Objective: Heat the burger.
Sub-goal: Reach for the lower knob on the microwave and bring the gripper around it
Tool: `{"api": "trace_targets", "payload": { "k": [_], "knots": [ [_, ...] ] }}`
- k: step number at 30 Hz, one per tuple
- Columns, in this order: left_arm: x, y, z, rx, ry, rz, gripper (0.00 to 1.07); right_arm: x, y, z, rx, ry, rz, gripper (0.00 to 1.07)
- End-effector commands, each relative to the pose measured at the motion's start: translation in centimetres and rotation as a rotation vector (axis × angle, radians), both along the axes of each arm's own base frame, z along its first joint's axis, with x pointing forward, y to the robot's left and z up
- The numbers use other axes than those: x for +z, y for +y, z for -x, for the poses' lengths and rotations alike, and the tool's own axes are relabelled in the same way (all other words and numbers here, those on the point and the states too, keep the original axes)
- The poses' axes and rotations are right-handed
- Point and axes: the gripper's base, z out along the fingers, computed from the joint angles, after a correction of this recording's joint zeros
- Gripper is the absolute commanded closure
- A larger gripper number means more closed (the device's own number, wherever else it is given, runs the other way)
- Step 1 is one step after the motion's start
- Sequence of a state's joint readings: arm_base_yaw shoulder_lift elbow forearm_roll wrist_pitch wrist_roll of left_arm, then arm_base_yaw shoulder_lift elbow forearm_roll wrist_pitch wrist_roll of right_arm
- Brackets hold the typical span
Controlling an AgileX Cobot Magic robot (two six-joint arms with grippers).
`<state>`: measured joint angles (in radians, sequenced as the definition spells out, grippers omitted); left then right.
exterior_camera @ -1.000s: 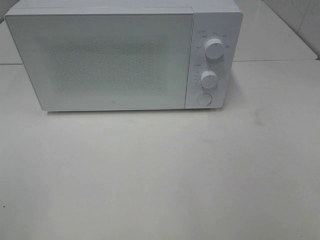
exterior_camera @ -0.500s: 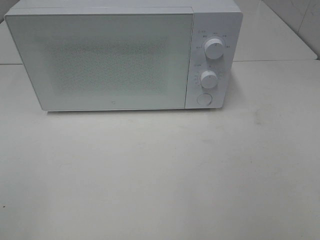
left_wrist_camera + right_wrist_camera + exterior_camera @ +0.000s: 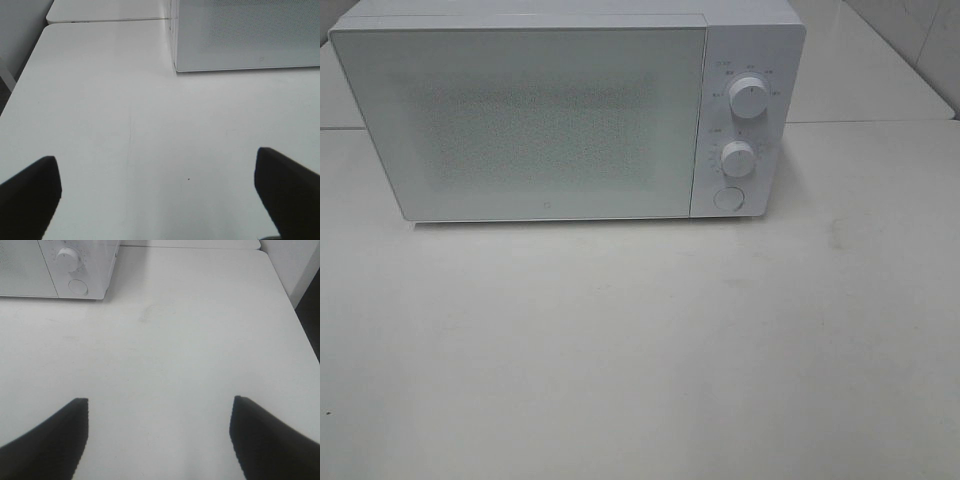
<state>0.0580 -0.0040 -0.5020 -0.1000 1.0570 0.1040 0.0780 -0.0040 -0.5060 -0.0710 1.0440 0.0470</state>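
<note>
Zero burger in any view, so you can't place it yet. High view: shut microwave (image 3: 550,120), with loads of bare surface (image 3: 640,350) in front of it. Left wrist: left hand (image 3: 155,170) spread wide, empty. Right wrist: right hand (image 3: 160,405) spread too, empty. I'd guess the burger's soft and tippy, so grip low and gently.

Exterior high: white box-shaped microwave oven (image 3: 570,110) cut off by the top edge. Interior hidden behind its shut speckled pale door (image 3: 520,120) (contents cannot be told). Print around upper white round knob (image 3: 748,98) and lower white round knob (image 3: 738,158) too small to read. Wrist views: left gripper (image 3: 156,160) and right gripper (image 3: 160,401) show only dark fingertips, the rest cropped.
</note>
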Motion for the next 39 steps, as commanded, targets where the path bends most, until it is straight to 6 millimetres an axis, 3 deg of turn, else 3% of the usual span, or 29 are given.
{"api": "trace_targets", "payload": {
  "k": [1,27,33,39],
  "knots": [
    [0.0,0.0,0.3,0.0,-0.04,0.005,0.06,0.1,0.0,0.3,-0.011,-0.027,-0.006,0.32],
    [0.0,0.0,0.3,0.0,-0.037,0.006,0.06,0.1,0.1,0.1,-0.003,-0.015,-0.024,0.32],
    [0.0,0.0,0.3,0.0,-0.037,0.006,0.06,1.3,0.3,-0.9,0.003,-0.01,-0.029,0.32],
    [0.0,0.0,0.3,0.0,-0.037,0.006,0.06,2.0,0.5,-3.6,0.012,-0.002,-0.034,0.32]
  ]
}}
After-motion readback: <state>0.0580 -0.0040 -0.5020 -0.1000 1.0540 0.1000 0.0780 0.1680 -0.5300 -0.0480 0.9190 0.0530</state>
